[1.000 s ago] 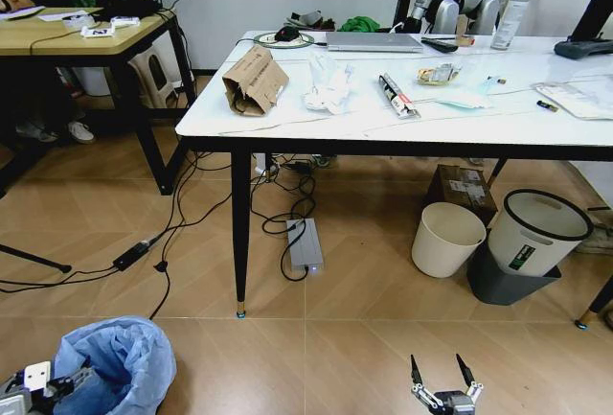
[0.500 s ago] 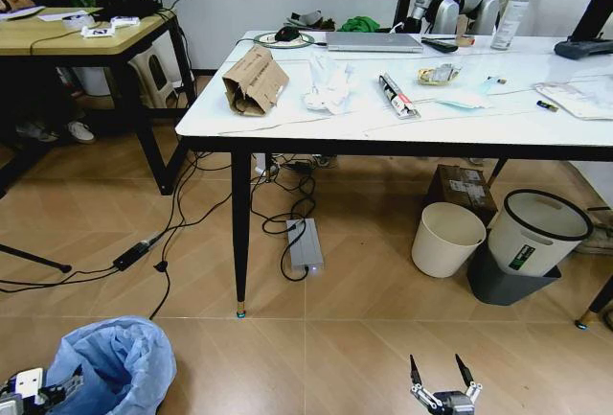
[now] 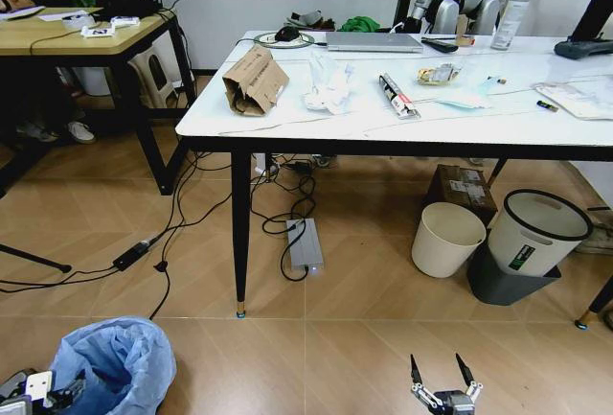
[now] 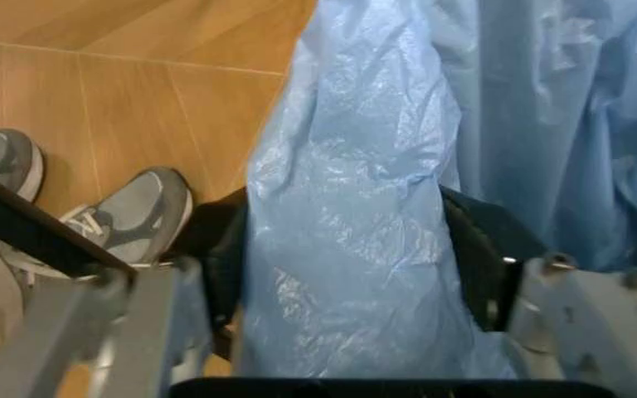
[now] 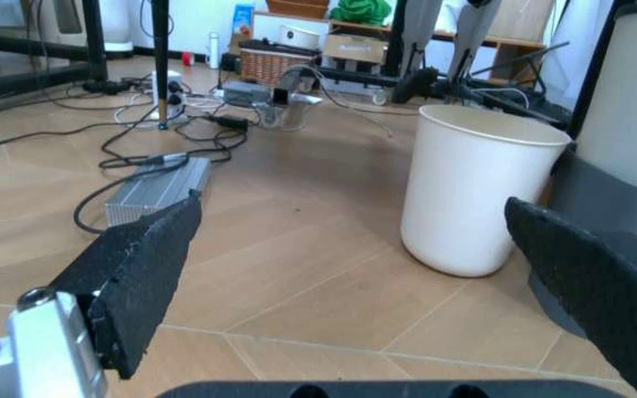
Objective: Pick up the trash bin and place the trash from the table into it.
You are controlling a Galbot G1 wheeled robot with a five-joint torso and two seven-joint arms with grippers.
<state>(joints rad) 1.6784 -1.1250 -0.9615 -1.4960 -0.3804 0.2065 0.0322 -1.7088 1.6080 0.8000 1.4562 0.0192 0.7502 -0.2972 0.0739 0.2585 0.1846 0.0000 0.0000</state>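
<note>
Left wrist view: left gripper [image 4: 347, 274] closing around a fold of crinkled light-blue bag at the rim of the trash bin [image 4: 496, 108], black pads on both sides of the plastic. Wooden floor and a pair of grey shoes [image 4: 86, 215] beyond.

Head view: left gripper [image 3: 38, 391] low at the near left, against the trash bin [image 3: 120, 357], which sits on the floor well short of the table [image 3: 287, 123]. Right gripper [image 3: 442, 381] low at the near right, fingers spread, holding nothing, pointed toward the cream bin [image 3: 446, 238] under the table.

On the white marble-look tabletop, well apart from the bin: brown paper bag [image 3: 254, 80], crumpled white tissues [image 3: 328, 84], snack wrapper [image 3: 397, 96], face mask [image 3: 462, 100]. Laptop [image 3: 374, 41] farther back.

Step in hand, by judgement: picking up the bin, with the grip closing on the liner rather than plainly on the rigid rim. Next move likely calls for a slow, level lift, with care that the thin plastic neither slips nor tears, then a carry toward the table edge. No trash binned yet.
</note>
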